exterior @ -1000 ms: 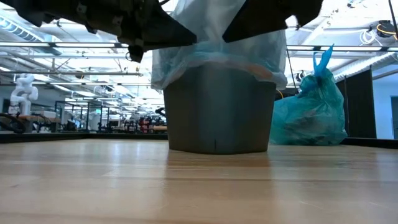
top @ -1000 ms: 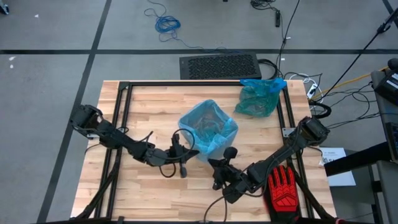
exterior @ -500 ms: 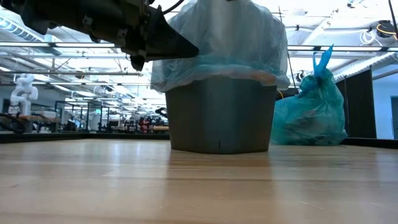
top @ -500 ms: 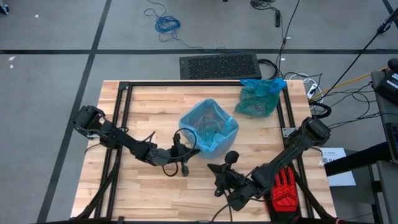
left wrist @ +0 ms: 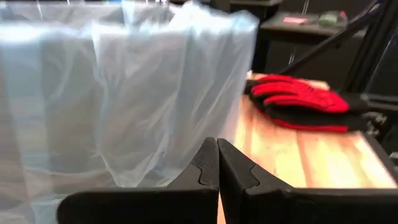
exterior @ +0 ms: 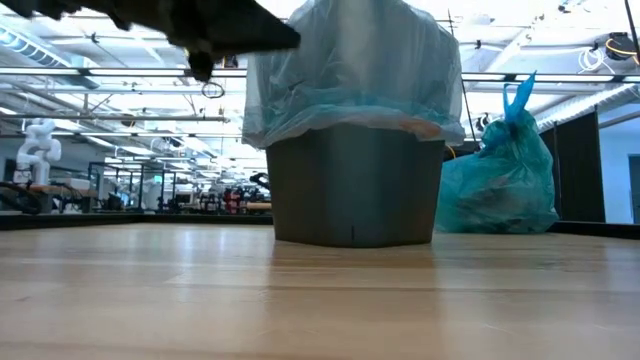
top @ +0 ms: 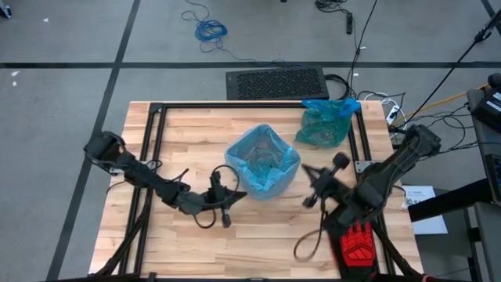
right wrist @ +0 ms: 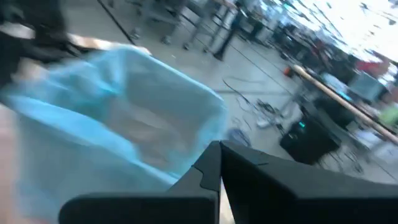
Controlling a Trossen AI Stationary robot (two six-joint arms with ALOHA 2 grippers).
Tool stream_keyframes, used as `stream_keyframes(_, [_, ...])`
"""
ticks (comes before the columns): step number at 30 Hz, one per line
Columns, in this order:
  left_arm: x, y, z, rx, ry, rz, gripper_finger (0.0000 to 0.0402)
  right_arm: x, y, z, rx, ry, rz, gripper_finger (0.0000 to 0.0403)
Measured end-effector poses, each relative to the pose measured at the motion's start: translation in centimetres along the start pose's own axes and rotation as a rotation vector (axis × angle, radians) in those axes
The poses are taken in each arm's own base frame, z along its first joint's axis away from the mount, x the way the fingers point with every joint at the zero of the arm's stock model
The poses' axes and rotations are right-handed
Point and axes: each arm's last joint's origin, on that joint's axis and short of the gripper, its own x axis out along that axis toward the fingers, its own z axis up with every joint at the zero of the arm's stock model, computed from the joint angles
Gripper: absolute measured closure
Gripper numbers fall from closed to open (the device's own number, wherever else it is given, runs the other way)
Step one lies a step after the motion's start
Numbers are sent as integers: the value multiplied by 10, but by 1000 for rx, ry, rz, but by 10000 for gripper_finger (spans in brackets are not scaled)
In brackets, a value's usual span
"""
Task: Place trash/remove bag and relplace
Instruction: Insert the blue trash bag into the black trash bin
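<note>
A grey bin (exterior: 355,190) lined with a pale blue bag (top: 262,160) stands mid-table, and the liner's rim (exterior: 350,70) puffs up above it. Dim brownish shapes lie inside the liner; I see no scraps on the table. A tied blue bag (top: 325,121) sits toward the far right corner and also shows in the low view (exterior: 500,180). My left gripper (top: 235,193) is shut and hovers just off the bin's near-left side, with the liner wall (left wrist: 124,93) ahead of its fingers (left wrist: 217,146). My right gripper (top: 308,176) is shut and raised beside the bin's right side, looking at the liner (right wrist: 118,106).
A red-and-black glove (top: 360,243) lies near the table's near right corner and shows in the left wrist view (left wrist: 305,99). A black frame rail (top: 153,157) runs along the table's sides. Bare wood (exterior: 320,300) spreads in front of the bin.
My right gripper has swung from the near middle of the table up and toward the right and far side, ending beside the bin's right side and leaving the low view. My left gripper has stayed in nearly the same place. The liner's rim has settled into a puffed shape.
</note>
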Motion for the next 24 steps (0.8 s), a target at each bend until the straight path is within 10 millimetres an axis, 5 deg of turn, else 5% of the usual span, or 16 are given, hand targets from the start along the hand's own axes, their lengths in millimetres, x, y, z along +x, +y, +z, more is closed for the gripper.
stream_keyframes(6, [-20,-8,3,34,24,64,402,19,-30,-40,57,118,-114,403])
stream_keyframes(14, [-38,-3,-21,-47,162,241,402,47,-16,-110,203,201,-124,403])
stream_keyframes(24, [-20,32,-31,-60,200,371,402,74,5,-101,182,149,-3,403])
